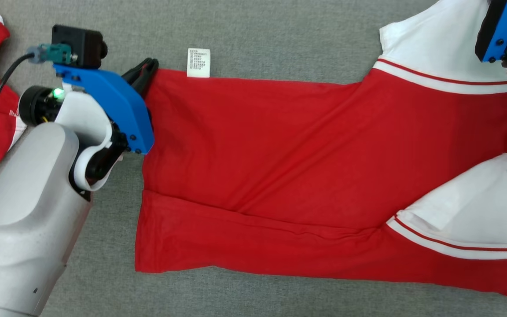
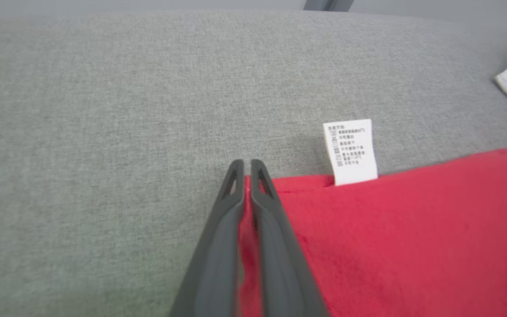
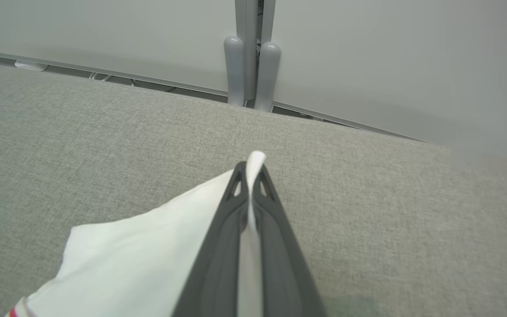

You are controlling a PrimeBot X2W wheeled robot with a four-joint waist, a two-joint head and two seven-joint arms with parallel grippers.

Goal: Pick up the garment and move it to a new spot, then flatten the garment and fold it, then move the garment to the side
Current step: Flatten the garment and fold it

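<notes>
Grey cloth covers your desk (image 1: 280, 26). From the head, the shirt (image 1: 306, 149) lies spread, long axis left to right: hem toward your left arm, sleeves toward your right. Your left claw (image 1: 145, 72) pinches the far hem corner. At the left wrist, it is clamped on red cloth just beside the label (image 2: 351, 152). At the right wrist, your right claw (image 3: 250, 176) is clamped on white sleeve cloth. Both far corners seem held, so the fold likely comes toward you.
</notes>
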